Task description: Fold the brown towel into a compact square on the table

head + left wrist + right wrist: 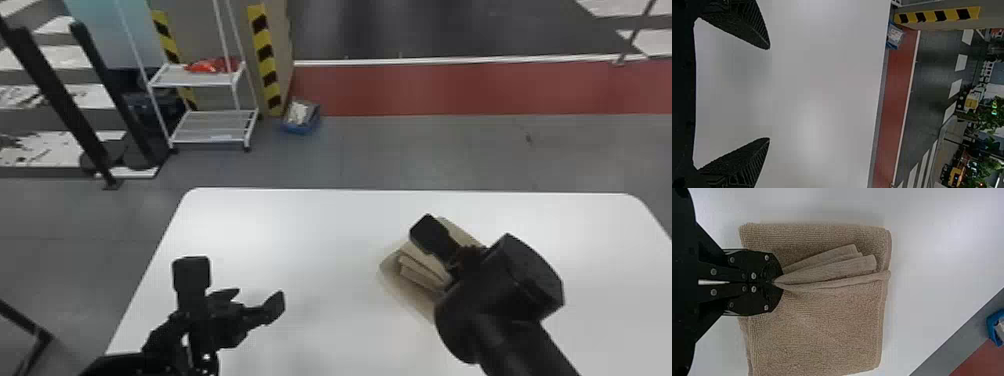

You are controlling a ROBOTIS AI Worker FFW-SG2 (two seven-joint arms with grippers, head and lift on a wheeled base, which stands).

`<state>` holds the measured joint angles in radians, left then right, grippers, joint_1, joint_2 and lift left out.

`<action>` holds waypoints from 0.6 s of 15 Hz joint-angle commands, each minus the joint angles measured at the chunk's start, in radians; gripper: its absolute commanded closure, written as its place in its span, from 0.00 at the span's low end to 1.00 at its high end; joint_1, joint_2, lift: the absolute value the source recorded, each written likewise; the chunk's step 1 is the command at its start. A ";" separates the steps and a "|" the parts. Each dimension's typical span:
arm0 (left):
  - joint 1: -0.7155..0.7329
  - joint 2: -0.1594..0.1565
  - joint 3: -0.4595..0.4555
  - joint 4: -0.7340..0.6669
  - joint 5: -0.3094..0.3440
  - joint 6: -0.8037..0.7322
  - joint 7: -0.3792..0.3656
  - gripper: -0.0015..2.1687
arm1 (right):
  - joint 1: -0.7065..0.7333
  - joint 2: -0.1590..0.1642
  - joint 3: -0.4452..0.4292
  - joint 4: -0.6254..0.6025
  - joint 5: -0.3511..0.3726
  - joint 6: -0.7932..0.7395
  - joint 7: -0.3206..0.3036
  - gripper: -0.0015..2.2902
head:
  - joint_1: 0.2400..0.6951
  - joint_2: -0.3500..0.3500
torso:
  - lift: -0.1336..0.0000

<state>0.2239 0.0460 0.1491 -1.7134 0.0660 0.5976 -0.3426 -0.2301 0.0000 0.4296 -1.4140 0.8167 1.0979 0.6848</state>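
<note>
Fingers of the left gripper (pixel 769 93) are spread wide apart; nothing is held between them, and only bare table (pixel 320 225) is seen beneath. To the right of this gripper, well apart from it, the brown towel (pixel 817 333) is located on the table, directly below the right gripper (pixel 775 281). The fingers of the right gripper are closed together, and a gathered portion of the towel is pinched at their tips. From that pinch, raised pleats (pixel 832 270) are fanned out ahead of the gripper; the flatter folded layers are spread beneath and to both sides of it. The cloth is judged to be light, soft and grippy, with no risk of breakage, but easily rucked when a single point is pulled. A hold at a folded edge, with all layers of the flap taken together, is to be preferred to a pinch in the middle. The pleats should be laid down flat and released before the edges are squared; otherwise, the lower layers may be dragged along and a lump left in the finished square.
</note>
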 commanded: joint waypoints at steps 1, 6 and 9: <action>0.000 0.000 0.000 0.000 0.000 0.000 0.001 0.02 | 0.046 0.001 0.011 -0.094 0.015 0.003 0.041 0.58 | 1.00 0.66 | 1.00; -0.002 0.000 -0.003 -0.002 -0.002 0.003 -0.001 0.02 | 0.140 0.001 0.017 -0.252 0.104 0.006 0.206 0.58 | 1.00 0.74 | 1.00; -0.006 0.000 -0.025 -0.002 -0.003 0.006 -0.001 0.02 | 0.152 0.001 -0.054 -0.332 0.085 0.009 0.255 0.58 | 1.00 0.76 | 1.00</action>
<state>0.2206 0.0460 0.1372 -1.7150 0.0640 0.6009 -0.3435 -0.0814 0.0000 0.4114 -1.7114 0.9107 1.1048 0.9292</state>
